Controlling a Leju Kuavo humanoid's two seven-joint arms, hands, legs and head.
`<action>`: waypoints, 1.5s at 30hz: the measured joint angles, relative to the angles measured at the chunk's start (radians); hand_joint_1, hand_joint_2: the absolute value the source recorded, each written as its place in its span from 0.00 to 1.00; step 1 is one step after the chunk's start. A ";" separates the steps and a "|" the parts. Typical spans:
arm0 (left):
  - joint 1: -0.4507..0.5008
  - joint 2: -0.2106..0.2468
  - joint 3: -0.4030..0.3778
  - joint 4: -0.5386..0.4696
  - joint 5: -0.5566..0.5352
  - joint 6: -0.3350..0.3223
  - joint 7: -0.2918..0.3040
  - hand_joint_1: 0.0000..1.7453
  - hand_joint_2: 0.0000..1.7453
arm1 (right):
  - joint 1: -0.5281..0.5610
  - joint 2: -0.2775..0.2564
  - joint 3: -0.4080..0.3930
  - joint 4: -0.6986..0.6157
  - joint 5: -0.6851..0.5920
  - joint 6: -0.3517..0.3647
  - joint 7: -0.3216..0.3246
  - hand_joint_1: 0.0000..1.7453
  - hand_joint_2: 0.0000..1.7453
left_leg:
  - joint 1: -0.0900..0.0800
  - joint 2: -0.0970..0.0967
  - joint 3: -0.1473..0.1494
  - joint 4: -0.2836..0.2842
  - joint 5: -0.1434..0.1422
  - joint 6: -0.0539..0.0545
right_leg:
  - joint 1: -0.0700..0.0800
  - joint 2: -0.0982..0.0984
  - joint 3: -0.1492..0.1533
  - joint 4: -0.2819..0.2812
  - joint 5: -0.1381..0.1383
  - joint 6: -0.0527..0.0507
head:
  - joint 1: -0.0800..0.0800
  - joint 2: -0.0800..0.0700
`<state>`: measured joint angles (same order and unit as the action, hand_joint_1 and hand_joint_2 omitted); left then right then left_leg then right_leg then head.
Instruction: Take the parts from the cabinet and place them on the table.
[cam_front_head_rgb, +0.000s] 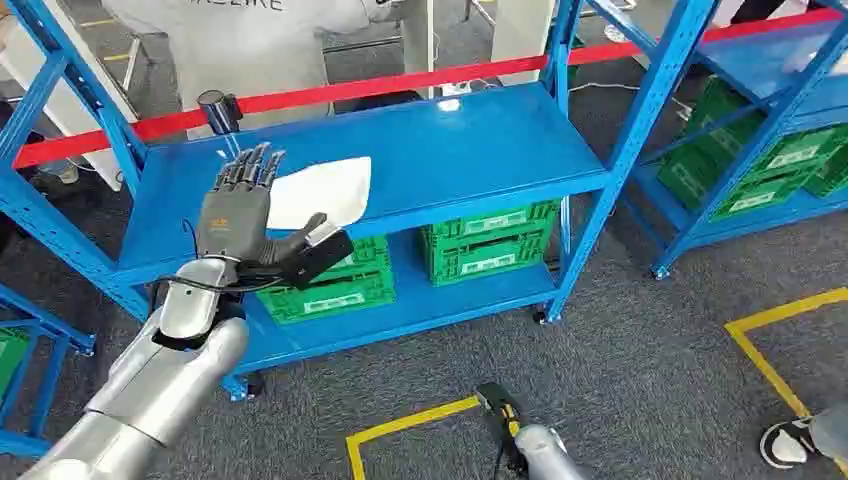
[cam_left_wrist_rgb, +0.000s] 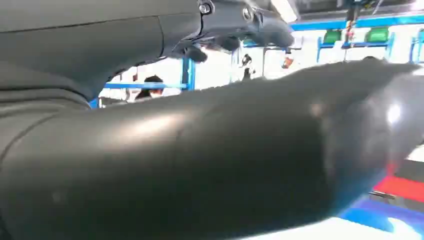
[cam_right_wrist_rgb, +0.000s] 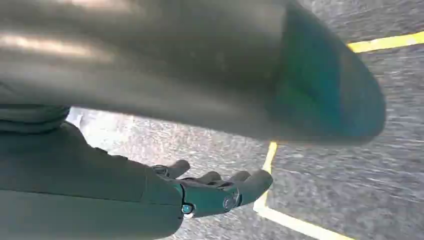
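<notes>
only some letters on a person's shirt can be read.

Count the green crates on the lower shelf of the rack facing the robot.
4. Two stacked green crates sit at the left, partly behind the left robot hand; the other two stacked green crates sit to their right. The neighbouring rack also holds crates, not counted here.

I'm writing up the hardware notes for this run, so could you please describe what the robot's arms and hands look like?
The left arm has a smooth, rounded silver shell, with a thin black cable looping at the wrist. The left hand is grey on its back, with dark, segmented fingers and a thick dark thumb. The right arm is likewise silver. The right hand is dark grey, with rounded fingers and small round fasteners.
</notes>
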<state>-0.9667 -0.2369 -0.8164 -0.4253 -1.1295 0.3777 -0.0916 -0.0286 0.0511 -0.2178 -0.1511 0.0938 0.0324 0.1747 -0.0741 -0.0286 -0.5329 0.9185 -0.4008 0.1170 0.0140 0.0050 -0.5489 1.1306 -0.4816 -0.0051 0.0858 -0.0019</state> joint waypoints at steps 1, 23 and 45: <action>0.001 -0.001 0.000 0.000 0.000 0.000 0.000 0.00 0.00 | -0.001 -0.002 0.000 0.000 0.000 -0.001 0.000 0.00 0.00 | 0.005 0.000 0.008 0.000 -0.012 -0.007 | -0.004 0.000 -0.053 0.074 -0.013 0.007 | 0.001 0.000; 0.038 0.016 0.000 0.005 0.002 0.000 -0.001 0.00 0.00 | 0.015 -0.012 0.000 0.003 0.006 0.000 -0.004 0.00 0.00 | 0.090 0.028 -0.118 0.167 -0.124 -0.157 | -0.091 -0.015 -0.003 -0.123 -0.003 0.035 | 0.002 0.000; 0.063 0.005 0.001 -0.003 0.129 -0.138 -0.137 0.00 0.00 | 0.005 -0.021 0.000 0.003 0.019 0.006 -0.004 0.00 0.00 | 0.023 0.005 -0.048 0.118 -0.103 -0.095 | -0.021 -0.009 -0.076 -0.117 0.044 -0.026 | 0.013 0.000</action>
<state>-0.9039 -0.2319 -0.8152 -0.4280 -1.0006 0.2399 -0.2281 -0.0236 0.0305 -0.2182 -0.1484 0.1133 0.0385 0.1709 -0.0515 -0.0240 -0.5813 1.0362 -0.5037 0.0221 -0.0069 -0.0044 -0.6247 1.0133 -0.4373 -0.0315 0.0984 -0.0019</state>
